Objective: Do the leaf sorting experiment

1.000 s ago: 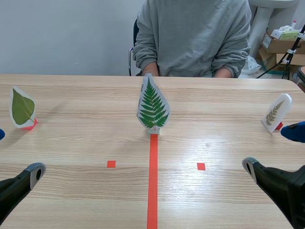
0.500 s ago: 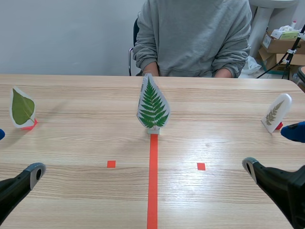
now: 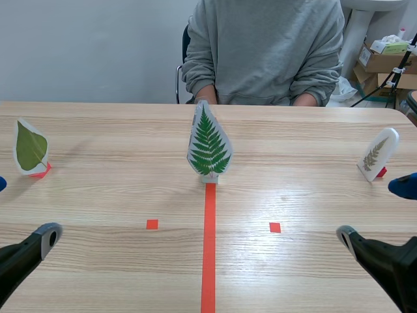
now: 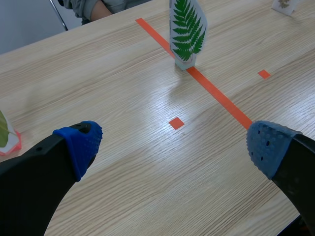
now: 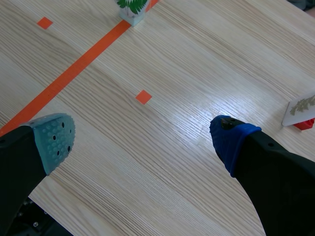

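Observation:
A green fern leaf card [image 3: 209, 147] stands upright partway along the orange centre line; it also shows ahead of my left gripper [image 4: 187, 33] and, partly, ahead of my right one [image 5: 132, 8]. A broad green leaf card [image 3: 30, 149] stands on a red base at the far left, its edge beside my left finger [image 4: 6, 137]. A pale fern card [image 3: 377, 154] stands at the far right, seen beside my right finger too [image 5: 301, 108]. My left gripper [image 4: 172, 146] and right gripper [image 5: 142, 135] hover open near the table's front, holding nothing.
A person in a grey sweatshirt [image 3: 264, 49] sits across the table, hands near its far edge. Cardboard boxes [image 3: 384, 62] are stacked behind at the right.
My right gripper has drawn back slightly toward the right and down. The left arm and the cards have not moved.

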### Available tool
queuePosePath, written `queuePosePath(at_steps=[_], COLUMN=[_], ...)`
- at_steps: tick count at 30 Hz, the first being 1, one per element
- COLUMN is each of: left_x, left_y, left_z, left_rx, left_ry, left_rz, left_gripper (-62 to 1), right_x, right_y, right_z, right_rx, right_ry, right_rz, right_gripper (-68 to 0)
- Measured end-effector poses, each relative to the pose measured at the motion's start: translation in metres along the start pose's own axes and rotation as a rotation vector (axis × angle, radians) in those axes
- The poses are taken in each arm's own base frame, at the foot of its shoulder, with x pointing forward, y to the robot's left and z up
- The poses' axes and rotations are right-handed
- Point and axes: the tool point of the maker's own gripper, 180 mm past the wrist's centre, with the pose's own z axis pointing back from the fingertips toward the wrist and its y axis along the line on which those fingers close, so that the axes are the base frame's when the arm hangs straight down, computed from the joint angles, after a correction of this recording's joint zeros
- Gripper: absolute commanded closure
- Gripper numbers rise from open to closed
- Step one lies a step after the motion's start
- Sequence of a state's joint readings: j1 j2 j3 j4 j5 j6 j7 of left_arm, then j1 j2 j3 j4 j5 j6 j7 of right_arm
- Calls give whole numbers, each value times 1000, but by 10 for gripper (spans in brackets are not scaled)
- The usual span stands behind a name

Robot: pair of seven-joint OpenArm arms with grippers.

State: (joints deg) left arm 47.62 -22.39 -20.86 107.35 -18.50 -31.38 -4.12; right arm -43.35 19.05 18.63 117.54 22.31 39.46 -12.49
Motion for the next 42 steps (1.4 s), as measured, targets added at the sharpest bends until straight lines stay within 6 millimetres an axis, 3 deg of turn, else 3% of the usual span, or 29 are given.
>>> queuePosePath(at_steps=[4,10,14,20,26,31,37,42], left_x=[0,0,0,0,0,-3,-7,-7], left_y=[0,0,0,0,0,0,0,0], left_z=[0,0,0,0,0,0,0,0], left_rx=[0,0,0,0,0,0,1,12], left_ry=[0,0,0,0,1,16,38,32], left_rz=[0,0,-1,-1,-1,-1,0,14], left_gripper=[-623,-623,-623,-623,-623,-623,-623,-623], right_x=[-13,-28,-41,-32,4,28,38,47], right_y=[-9,-53,-76,-88,-67,-36,9,38], right_z=[-1,-24,-56,-120,-179,-217,-251,-265], right_rx=[-35,-96,-69,30,166,260,361,415], right_ry=[83,111,113,91,48,28,14,11], right_rz=[25,20,-21,-45,13,60,73,82], right_gripper=[-562,-562,-562,-562,-559,-559,-545,-545])
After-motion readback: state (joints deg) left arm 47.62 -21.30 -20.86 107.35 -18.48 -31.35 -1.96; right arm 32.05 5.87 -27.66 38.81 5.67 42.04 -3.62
